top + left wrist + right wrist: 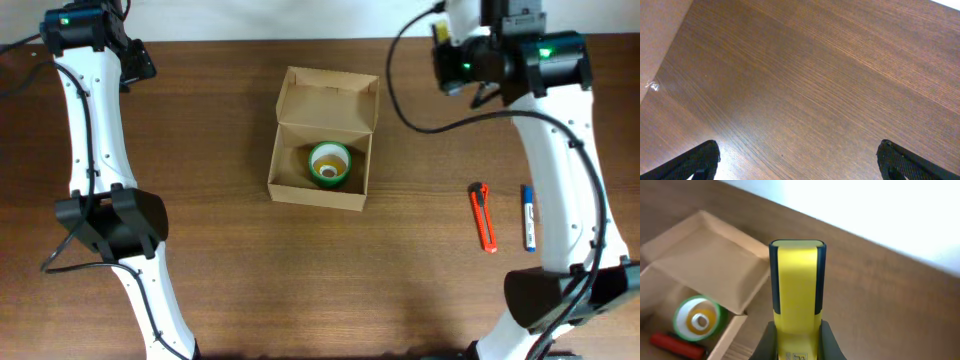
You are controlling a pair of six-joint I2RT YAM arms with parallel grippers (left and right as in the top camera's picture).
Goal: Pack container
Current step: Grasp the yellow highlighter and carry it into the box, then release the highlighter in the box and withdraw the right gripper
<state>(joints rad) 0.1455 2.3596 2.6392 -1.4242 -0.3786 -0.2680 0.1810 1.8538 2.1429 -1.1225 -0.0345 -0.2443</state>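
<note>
Left arm (95,120) extended to far-left rear; left gripper (797,152) spread wide, holding nothing. Right arm (560,170) at right rear; right gripper (797,342) clamped on yellow object (796,280).

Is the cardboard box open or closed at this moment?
Open. The cardboard box has its flap lid folded back, and a green tape roll lies visible inside.

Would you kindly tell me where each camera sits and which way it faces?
Overhead: above the table, looking straight down; both arms show, the container between them.
Left wrist: on the left arm, facing bare table; the left gripper shows, fingertips spread.
Right wrist: on the right arm, facing the container past a yellow tool in the right gripper.
Shared by overhead and right wrist: the container and green tape roll.
</note>
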